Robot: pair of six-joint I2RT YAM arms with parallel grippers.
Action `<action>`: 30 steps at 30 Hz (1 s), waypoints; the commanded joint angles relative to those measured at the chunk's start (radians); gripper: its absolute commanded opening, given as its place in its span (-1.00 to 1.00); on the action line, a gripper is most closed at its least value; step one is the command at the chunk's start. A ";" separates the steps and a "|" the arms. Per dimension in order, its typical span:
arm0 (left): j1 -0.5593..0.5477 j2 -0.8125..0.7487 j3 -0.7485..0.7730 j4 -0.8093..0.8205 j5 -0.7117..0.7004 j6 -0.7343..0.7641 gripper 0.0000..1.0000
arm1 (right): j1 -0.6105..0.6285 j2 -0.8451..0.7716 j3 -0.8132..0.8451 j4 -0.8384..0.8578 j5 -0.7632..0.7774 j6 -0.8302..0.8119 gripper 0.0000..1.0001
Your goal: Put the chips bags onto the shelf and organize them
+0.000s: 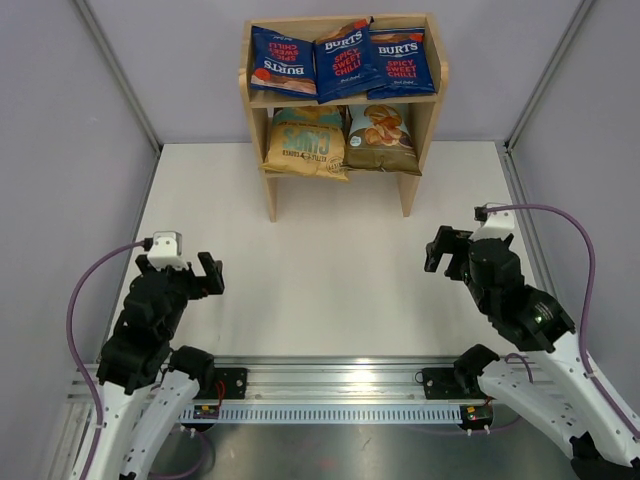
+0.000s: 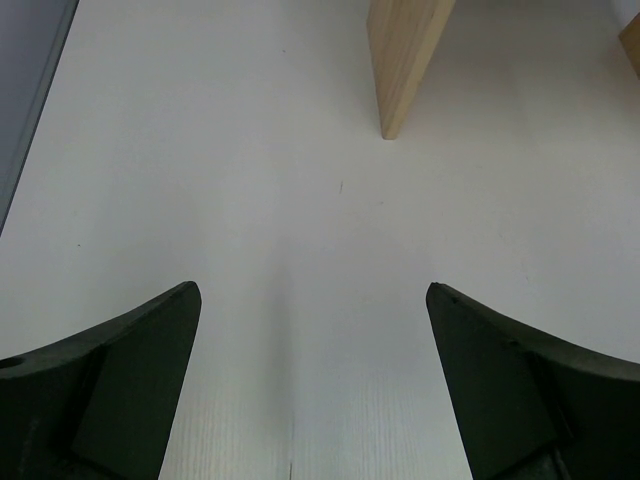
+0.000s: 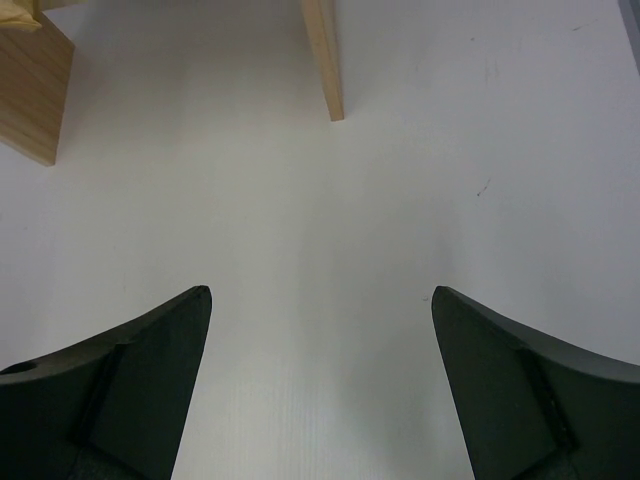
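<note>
The wooden shelf (image 1: 428,82) stands at the back middle of the table. Three dark-blue Burts chips bags (image 1: 283,57) (image 1: 345,62) (image 1: 400,60) lean side by side on its top tier. On the lower tier sit a tan-and-teal bag (image 1: 306,141) and a brown bag (image 1: 381,137). My left gripper (image 1: 203,273) hangs open over the near left of the table, nothing between its fingers (image 2: 140,370). My right gripper (image 1: 445,250) is open at the near right, also holding nothing. Each wrist view shows mostly bare tabletop and two shelf legs (image 2: 400,60) (image 3: 324,60).
Grey walls close the table in on the left, right and back. A metal rail (image 1: 330,385) carrying both arm bases runs along the near edge. Purple cables (image 1: 85,290) (image 1: 560,215) loop off each wrist.
</note>
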 commanded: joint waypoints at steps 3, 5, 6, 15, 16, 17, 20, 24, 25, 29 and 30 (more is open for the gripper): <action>0.004 -0.041 -0.004 0.072 0.023 0.013 0.98 | -0.005 -0.058 -0.006 0.012 -0.045 -0.039 0.99; 0.004 -0.057 -0.010 0.075 0.043 0.019 0.98 | -0.005 -0.070 -0.003 0.012 -0.050 -0.051 0.99; 0.004 -0.061 -0.009 0.077 0.038 0.020 0.98 | -0.005 -0.079 -0.002 0.006 -0.044 -0.053 0.99; 0.005 -0.041 -0.006 0.089 0.050 0.026 0.98 | -0.005 -0.121 -0.019 -0.008 -0.016 -0.056 0.99; 0.007 -0.038 -0.006 0.091 0.053 0.026 0.98 | -0.005 -0.122 -0.023 -0.003 -0.014 -0.053 0.99; 0.007 -0.036 -0.006 0.089 0.053 0.026 0.98 | -0.005 -0.125 -0.025 -0.001 -0.017 -0.050 0.99; 0.007 -0.039 -0.007 0.088 0.055 0.027 0.98 | -0.005 -0.124 -0.023 0.005 -0.024 -0.047 0.99; 0.009 -0.038 -0.009 0.092 0.053 0.027 0.98 | -0.005 -0.107 -0.014 0.009 -0.025 -0.038 0.99; 0.010 -0.035 -0.009 0.092 0.053 0.029 0.98 | -0.005 -0.104 -0.014 0.015 -0.027 -0.036 0.99; 0.018 -0.030 -0.009 0.092 0.055 0.029 0.98 | -0.005 -0.093 -0.011 0.020 -0.022 -0.029 0.99; 0.018 -0.030 -0.010 0.092 0.055 0.029 0.98 | -0.005 -0.093 -0.011 0.020 -0.018 -0.029 0.99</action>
